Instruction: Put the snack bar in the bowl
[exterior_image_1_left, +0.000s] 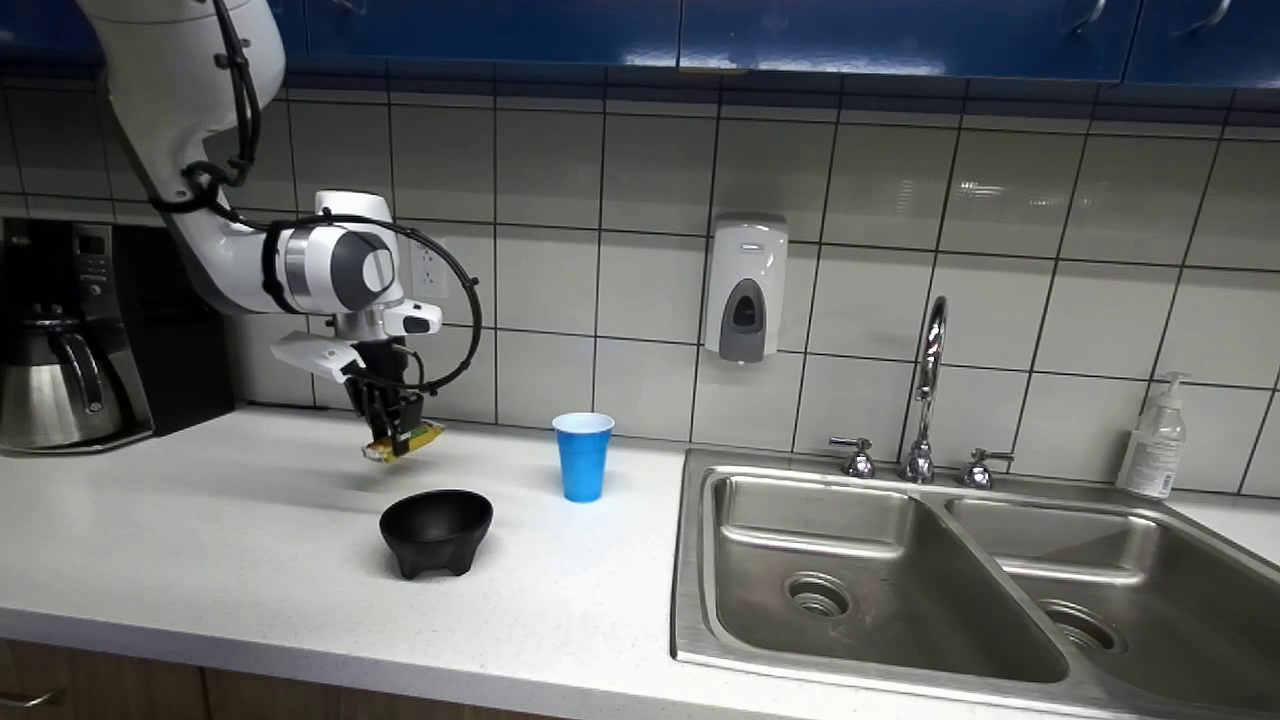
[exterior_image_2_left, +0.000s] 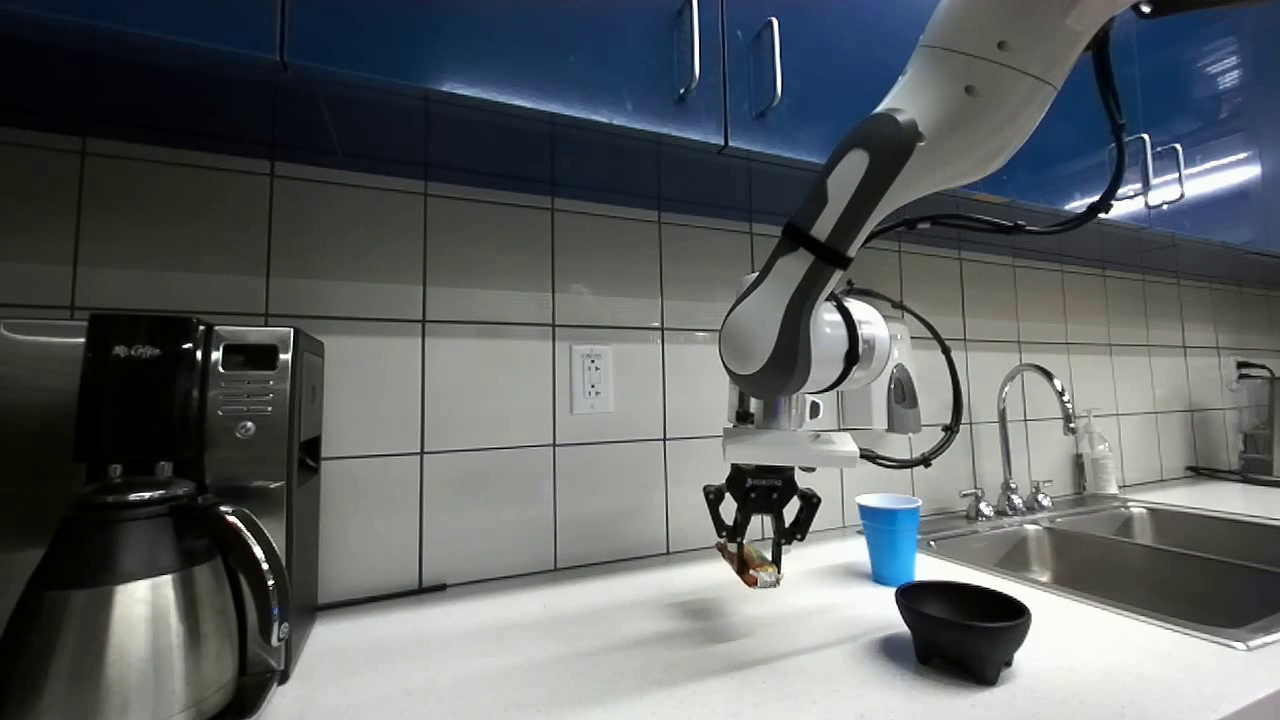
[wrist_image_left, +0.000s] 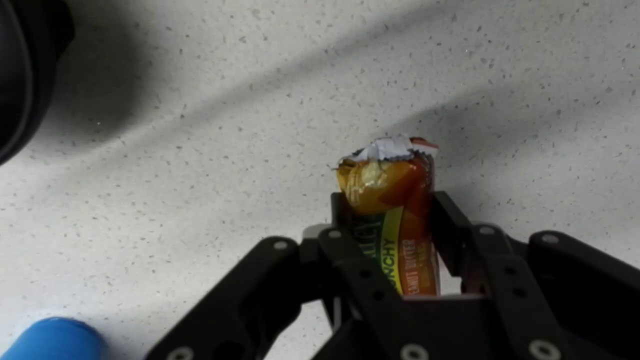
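While the black bowl (exterior_image_1_left: 434, 548) stands upright on the bench (exterior_image_1_left: 230, 530), the hand (exterior_image_2_left: 759, 560) is clamped on the snack bar (wrist_image_left: 392, 220), 1 finger (wrist_image_left: 451, 230) against each long side. The bar hangs above the bench, near the bowl yet apart from it; in the wrist view, its pale jagged end juts past the hand. The blue cup (exterior_image_1_left: 583, 462) stands mouth up near the bowl.
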